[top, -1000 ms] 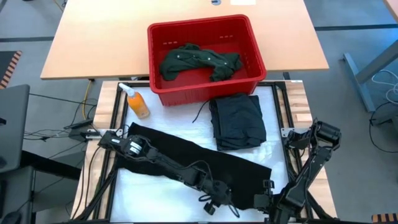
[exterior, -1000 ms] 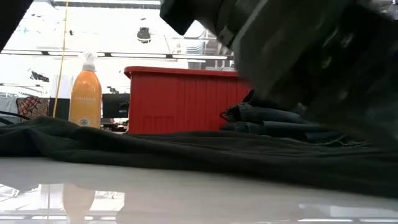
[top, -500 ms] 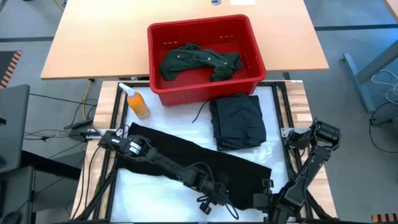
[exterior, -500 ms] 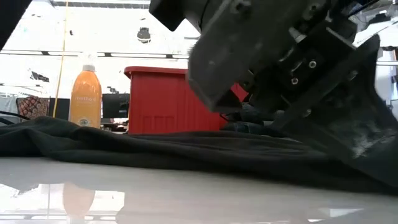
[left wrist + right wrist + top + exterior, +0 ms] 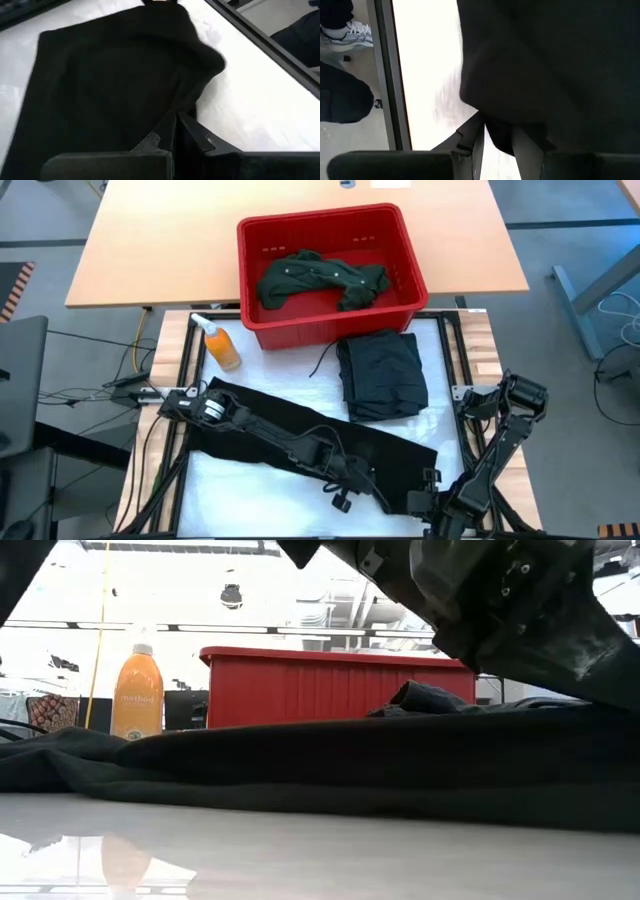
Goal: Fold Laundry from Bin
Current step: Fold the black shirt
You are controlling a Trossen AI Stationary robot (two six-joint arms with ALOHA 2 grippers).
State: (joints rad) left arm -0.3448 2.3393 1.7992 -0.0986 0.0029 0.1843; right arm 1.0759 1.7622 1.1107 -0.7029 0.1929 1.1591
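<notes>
A long black garment (image 5: 300,435) is spread slantwise across the white counter (image 5: 230,480), from near the left arm's base to the near right corner. The left end effector (image 5: 350,480) is set low on this cloth, close to its near edge, and its fingers (image 5: 187,135) are pressed together with a fold of the black fabric pinched between them, as is seen in the left wrist view. The right end effector (image 5: 425,502) is placed at the garment's right end, just beside the left one; in the right wrist view a flap of the same black cloth is seen between its fingers (image 5: 525,145), which are partly open.

Beyond the black garment, a folded dark pair of jeans (image 5: 382,374) is laid flat on the counter, apart from both end effectors. Behind it the red bin (image 5: 325,320) is stood, with a dark green shirt (image 5: 320,278) crumpled inside. An orange bottle (image 5: 220,345) is stood just left of the bin. In the low view the black cloth (image 5: 300,765) is seen raised in a ridge at the right, under the arm.
</notes>
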